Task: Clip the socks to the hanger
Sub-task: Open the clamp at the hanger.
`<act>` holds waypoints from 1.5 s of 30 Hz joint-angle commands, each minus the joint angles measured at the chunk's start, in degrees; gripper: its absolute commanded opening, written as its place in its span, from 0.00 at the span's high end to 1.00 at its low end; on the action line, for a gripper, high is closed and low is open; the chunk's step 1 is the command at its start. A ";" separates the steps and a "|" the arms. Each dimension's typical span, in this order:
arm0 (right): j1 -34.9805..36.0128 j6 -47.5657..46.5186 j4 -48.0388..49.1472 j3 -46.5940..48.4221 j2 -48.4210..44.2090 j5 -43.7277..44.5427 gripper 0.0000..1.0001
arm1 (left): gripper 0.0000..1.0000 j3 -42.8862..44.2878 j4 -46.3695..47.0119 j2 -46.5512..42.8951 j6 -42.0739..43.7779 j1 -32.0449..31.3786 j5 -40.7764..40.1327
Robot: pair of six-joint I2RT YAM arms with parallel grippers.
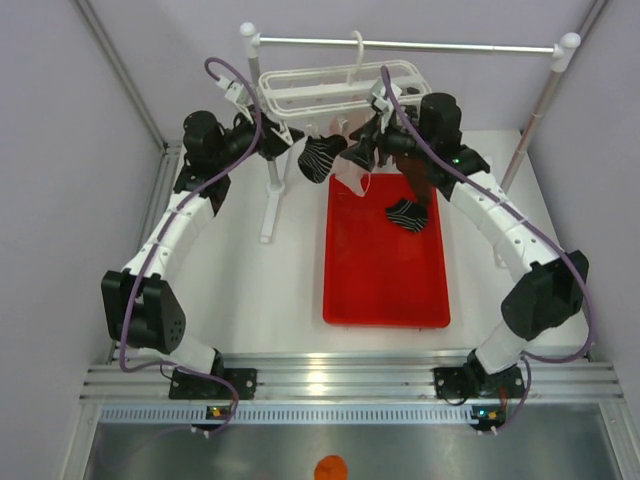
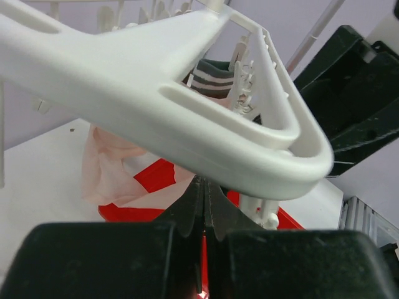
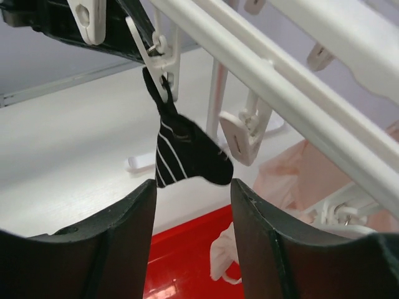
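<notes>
A red tray point(image 1: 385, 290) lies right of centre on the table point(image 1: 260, 290). Above its far end hangs the white hanger point(image 1: 340, 90). A black striped sock point(image 3: 187, 159) dangles from a peg point(image 3: 163, 53), and a second sock point(image 1: 408, 213) lies in the tray. The right gripper point(image 3: 193, 212) stands spread near the pegged sock. The left gripper point(image 2: 202, 208) is pressed together under the hanger's frame.

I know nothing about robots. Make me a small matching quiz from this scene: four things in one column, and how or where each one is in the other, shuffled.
Things:
1. left tool
2. right tool
3. red rectangular plastic tray
4. black sock with thin white stripes, in the right wrist view

States:
A. hangs from a white peg
B. jaws apart
C. lies flat on the white table, with another black sock in it
D. jaws shut

Pairs: 1-D, 2-B, 3-C, 4-A
</notes>
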 commanded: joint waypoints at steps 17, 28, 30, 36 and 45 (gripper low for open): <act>10.94 -9.91 11.17 -1.51 -5.58 4.98 0.47 | 1.00 1.95 -0.83 -3.65 2.90 -1.36 -1.01; 12.62 -9.12 20.41 0.24 0.57 6.48 0.48 | 1.00 2.30 -1.89 -4.18 3.96 -1.72 -0.83; 12.97 -8.86 20.33 1.46 1.36 6.66 0.48 | 1.00 2.39 -2.06 -4.27 4.05 -1.72 -0.92; 14.11 -8.24 20.85 1.65 2.77 7.19 0.49 | 1.00 2.21 -2.59 -4.44 4.57 -1.80 -1.27; 14.47 -6.05 22.08 3.40 4.36 8.15 0.55 | 1.00 2.12 -3.38 -4.35 5.10 -1.80 -1.62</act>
